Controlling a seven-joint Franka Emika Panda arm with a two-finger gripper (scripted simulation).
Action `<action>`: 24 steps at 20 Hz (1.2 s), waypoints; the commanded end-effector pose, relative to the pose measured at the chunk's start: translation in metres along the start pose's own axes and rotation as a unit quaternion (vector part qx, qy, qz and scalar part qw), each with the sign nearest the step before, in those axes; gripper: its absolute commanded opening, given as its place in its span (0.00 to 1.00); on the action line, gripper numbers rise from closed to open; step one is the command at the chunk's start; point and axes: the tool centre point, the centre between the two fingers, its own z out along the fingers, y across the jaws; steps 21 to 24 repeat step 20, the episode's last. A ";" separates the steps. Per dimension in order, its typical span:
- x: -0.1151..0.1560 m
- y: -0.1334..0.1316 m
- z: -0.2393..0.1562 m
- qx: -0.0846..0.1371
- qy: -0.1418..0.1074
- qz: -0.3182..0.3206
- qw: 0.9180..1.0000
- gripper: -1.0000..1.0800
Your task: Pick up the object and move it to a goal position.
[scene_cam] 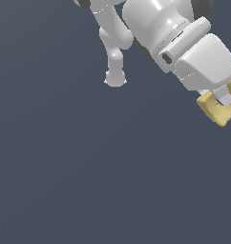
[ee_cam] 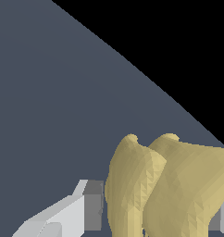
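Robot arm in glossy white reaches toward the exterior view's right edge, its hand closed on a small tan-yellow, chevron-shaped matte block. The block sits between the pale fingers, partly cut off by the frame's right border and raised off the flat slate-grey floor. In the wrist view the same block fills the space between two grey finger pads, touching them on both sides. Open grey floor spreads wide across the exterior view's left and lower parts, bare but for the arm's white base standing well apart from the block.
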 end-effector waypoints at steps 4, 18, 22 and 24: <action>0.025 0.009 -0.016 -0.023 0.028 0.000 0.999 0.00; 0.051 0.017 -0.035 -0.047 0.058 0.002 0.997 0.00; 0.051 0.017 -0.034 -0.046 0.058 0.002 0.997 0.00; 0.051 0.017 -0.034 -0.046 0.058 0.002 0.997 0.00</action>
